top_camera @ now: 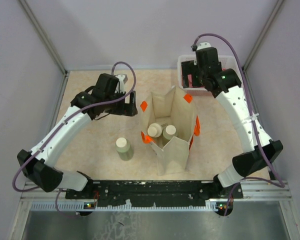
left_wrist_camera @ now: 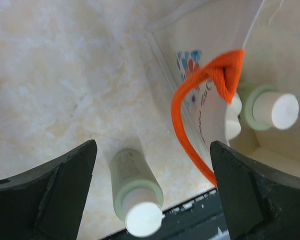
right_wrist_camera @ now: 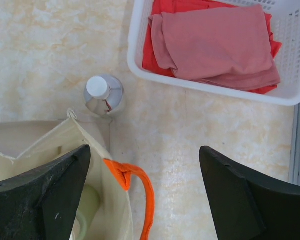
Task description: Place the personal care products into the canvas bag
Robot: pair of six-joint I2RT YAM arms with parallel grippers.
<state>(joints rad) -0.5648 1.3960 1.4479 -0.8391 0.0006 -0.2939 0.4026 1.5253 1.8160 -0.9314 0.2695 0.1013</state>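
The canvas bag (top_camera: 176, 145) stands open at the middle, with orange handles (top_camera: 144, 106). Two sage-green bottles with off-white caps (top_camera: 154, 131) (top_camera: 169, 132) stand inside it. A third green bottle (top_camera: 124, 148) stands on the table left of the bag; it also shows in the left wrist view (left_wrist_camera: 135, 192). A small clear bottle with a white cap (right_wrist_camera: 104, 95) stands behind the bag, next to the basket. My left gripper (top_camera: 131, 104) is open and empty, over the table just left of the bag. My right gripper (top_camera: 190, 75) is open and empty, beyond the bag's far right corner.
A white lattice basket (right_wrist_camera: 190, 87) holding red cloth (right_wrist_camera: 215, 40) sits at the back right, under my right wrist. An orange handle (right_wrist_camera: 140, 185) hangs over the bag's edge (right_wrist_camera: 50, 145). Walls close in the table on three sides.
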